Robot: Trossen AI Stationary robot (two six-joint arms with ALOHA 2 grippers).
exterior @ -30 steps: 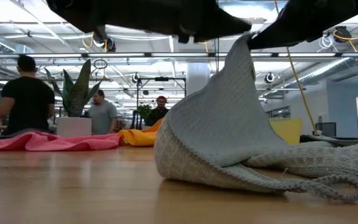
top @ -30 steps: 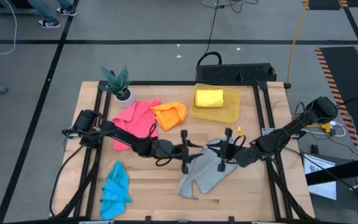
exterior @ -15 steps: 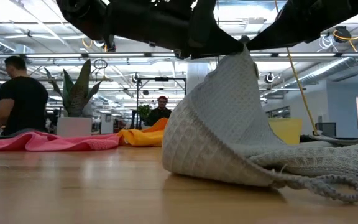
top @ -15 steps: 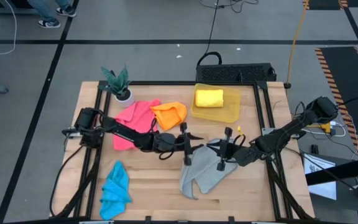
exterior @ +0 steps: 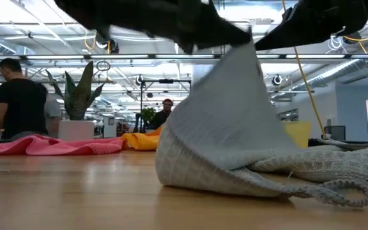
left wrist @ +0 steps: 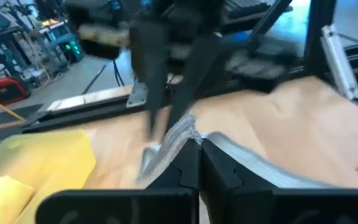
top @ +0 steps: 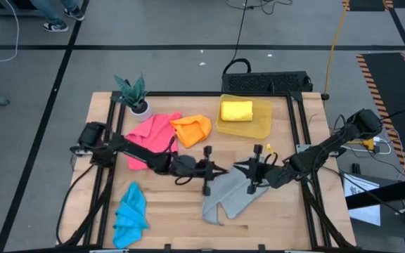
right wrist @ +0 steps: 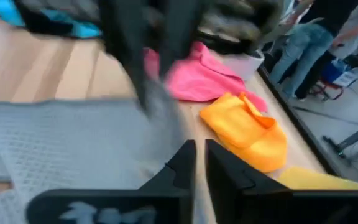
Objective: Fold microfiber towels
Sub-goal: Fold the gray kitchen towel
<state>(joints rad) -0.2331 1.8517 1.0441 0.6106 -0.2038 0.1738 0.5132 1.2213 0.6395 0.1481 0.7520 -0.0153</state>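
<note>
Grey microfiber towel (top: 232,195) lifted at one edge

Soft, limp and light, it drapes from the left gripper (top: 216,171), whose jaws pinch its hem; right gripper (top: 247,169) jaws close beside, nearly shut, grip unclear. Best held at corners; the rest trails on the worktop (top: 174,218).

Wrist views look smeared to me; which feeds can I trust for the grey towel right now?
High view: sharp, even light, grey towel clear between both arms. Low view: towel fairly crisp, the arms above it streaked by motion, ceiling lights glaring. Left wrist view: own fingers sharp, the towel edge they pinch fairly sharp, the background smeared. Right wrist view: heavily smeared, unreliable.
</note>
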